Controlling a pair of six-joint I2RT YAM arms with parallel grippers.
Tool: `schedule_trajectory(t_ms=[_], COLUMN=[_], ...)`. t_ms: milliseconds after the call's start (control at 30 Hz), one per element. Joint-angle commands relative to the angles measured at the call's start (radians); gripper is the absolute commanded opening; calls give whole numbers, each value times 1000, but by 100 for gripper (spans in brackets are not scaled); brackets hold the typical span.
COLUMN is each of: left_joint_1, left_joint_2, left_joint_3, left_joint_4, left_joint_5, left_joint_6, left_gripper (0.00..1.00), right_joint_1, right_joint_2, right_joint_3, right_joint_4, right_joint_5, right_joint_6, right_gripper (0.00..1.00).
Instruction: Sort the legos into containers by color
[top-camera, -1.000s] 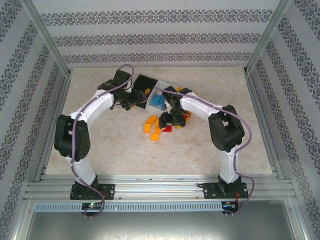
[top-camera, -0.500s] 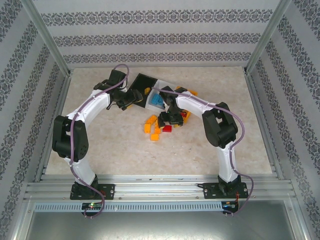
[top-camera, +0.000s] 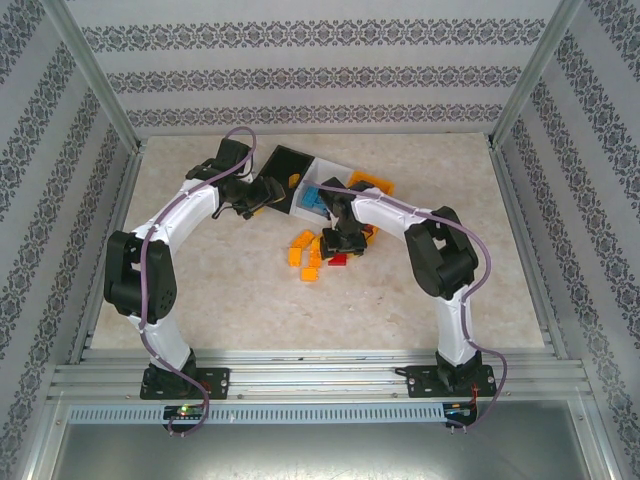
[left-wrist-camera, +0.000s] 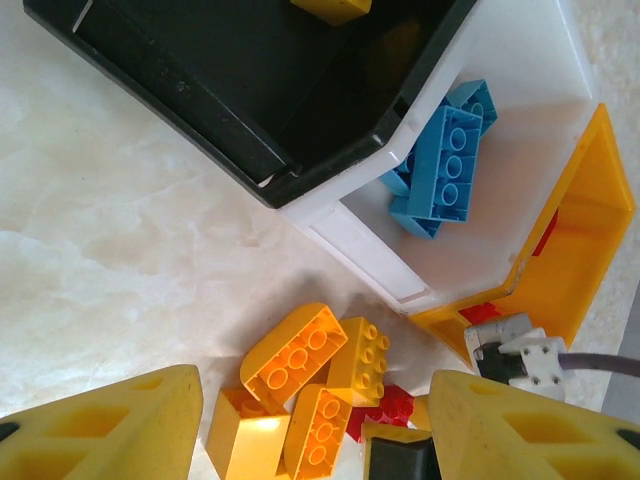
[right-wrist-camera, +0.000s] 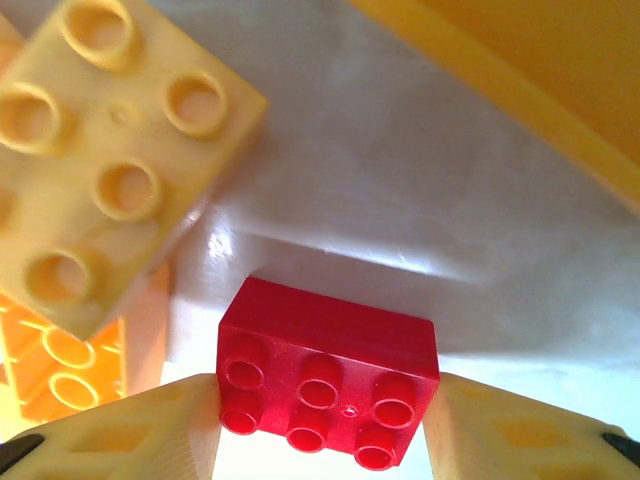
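Three bins stand in a row on the tabletop (top-camera: 200, 290): a black bin (left-wrist-camera: 200, 90), a white bin (left-wrist-camera: 520, 130) and an orange bin (left-wrist-camera: 590, 200), each touching the next. The black bin holds one yellow brick (left-wrist-camera: 330, 8). The white bin holds blue bricks (left-wrist-camera: 440, 160), two clear and perhaps a third beneath them. At 6 o'clock from the white bin, five orange-yellow bricks (left-wrist-camera: 300, 350) lie in a loose pile.

The left claw (left-wrist-camera: 315, 410) hangs just beside the black bin, fingers wide apart, gripping nothing. The right claw (right-wrist-camera: 320, 410) is clamped on one red brick (right-wrist-camera: 330, 350), a finger pressed to each side; the brick seems to rest on the tabletop. A pale yellow brick (right-wrist-camera: 110, 150) lies at 10 o'clock from it, and the orange bin's wall is at 1 o'clock.
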Motion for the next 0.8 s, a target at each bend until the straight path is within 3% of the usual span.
schedule_trajectory(t_ms=[0,467,767], left_joint_1=[8,7,-54], left_joint_2=[-2,2,5], left_joint_3=[-13,-38,5], left_joint_4=[37,74,-109], left_joint_5=[22,33,-53], left_joint_6=[-17,-32,106], left_gripper=[62,62,63], right_joint_1=[3,-62,-207], right_joint_2=[-36,-214,-86], right_joint_3=[-41,18,267], right_joint_4=[-38,-127,-166], right_joint_5=[63,58,52], right_joint_6=[5,-9,-62], right_gripper=[53,53,56])
